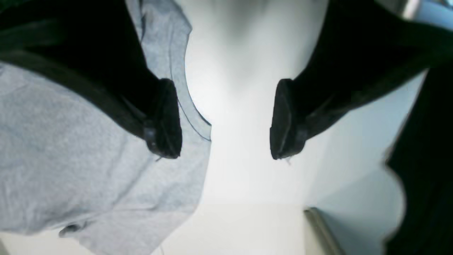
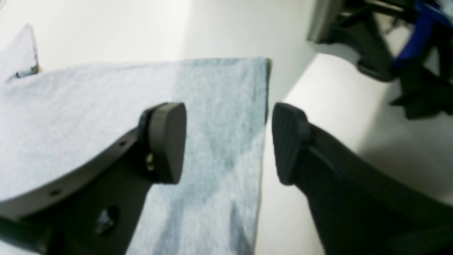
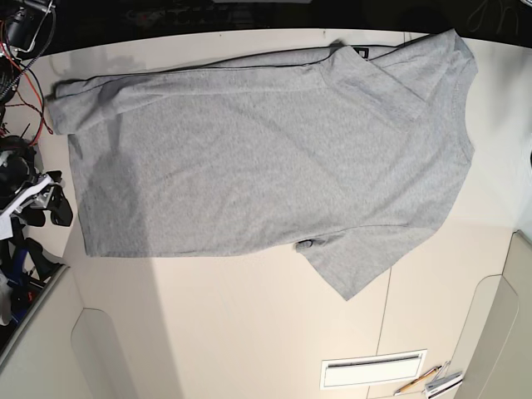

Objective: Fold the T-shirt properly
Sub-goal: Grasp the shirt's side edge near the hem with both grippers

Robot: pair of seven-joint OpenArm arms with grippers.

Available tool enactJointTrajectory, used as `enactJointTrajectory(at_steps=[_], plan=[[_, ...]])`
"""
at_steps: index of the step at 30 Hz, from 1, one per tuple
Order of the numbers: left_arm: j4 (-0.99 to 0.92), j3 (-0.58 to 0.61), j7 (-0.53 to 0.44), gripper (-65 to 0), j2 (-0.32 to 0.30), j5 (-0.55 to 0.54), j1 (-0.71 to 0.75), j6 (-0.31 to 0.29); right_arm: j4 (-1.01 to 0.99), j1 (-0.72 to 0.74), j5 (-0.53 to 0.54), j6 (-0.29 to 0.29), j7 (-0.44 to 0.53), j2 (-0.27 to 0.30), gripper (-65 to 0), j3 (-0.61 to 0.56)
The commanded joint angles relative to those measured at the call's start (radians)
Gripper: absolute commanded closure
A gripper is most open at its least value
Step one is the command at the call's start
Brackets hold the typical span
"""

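The heather-grey T-shirt (image 3: 258,158) lies spread flat on the white table (image 3: 208,324), hem to the left, neck to the right. One sleeve (image 3: 353,266) points toward the front edge. My left gripper (image 1: 224,120) is open and empty above bare table, with the neckline under its left finger (image 1: 164,118). My right gripper (image 2: 228,141) is open and empty above the shirt's hem edge (image 2: 263,106), one finger (image 2: 166,141) over the cloth (image 2: 88,106). My right arm (image 3: 37,195) shows at the base view's left edge. The left arm is outside the base view.
Red and black cables (image 3: 25,58) hang at the back left. A white slotted panel (image 3: 374,370) and pens (image 3: 428,381) lie at the front right. Dark robot hardware with blue parts (image 2: 407,46) stands beyond the table's edge in the right wrist view.
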Motion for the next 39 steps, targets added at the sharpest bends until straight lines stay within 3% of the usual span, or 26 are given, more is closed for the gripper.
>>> enactJointTrajectory(at_steps=[1, 12, 19, 23, 39], plan=[[-0.001, 0.010, -0.027, -42.8, -0.026, -0.007, -0.021, -0.004, -0.002, 0.030, 0.013, 0.000, 0.035, 0.021, -37.5, -0.004], [-0.169, 0.270, -0.112, -42.8, -0.029, 0.182, -0.236, -0.004, -0.242, 0.177, 0.006, 0.001, 0.078, 0.021, -37.5, -0.012], [-0.336, 0.386, -0.149, -42.8, -0.030, 0.261, -0.371, -0.004, -0.389, 0.262, -0.068, 0.001, 0.151, 0.022, -37.5, -0.012], [-0.414, 0.423, -0.195, -42.8, -0.035, 0.318, -0.433, -0.004, -0.467, 0.309, -0.076, 0.001, 0.177, 0.022, -37.5, -0.013], [-0.708, 0.450, -0.248, -42.8, -0.041, 0.343, -0.572, -0.004, -0.742, 0.396, -0.230, 0.000, 0.322, 0.019, -37.5, -0.013]])
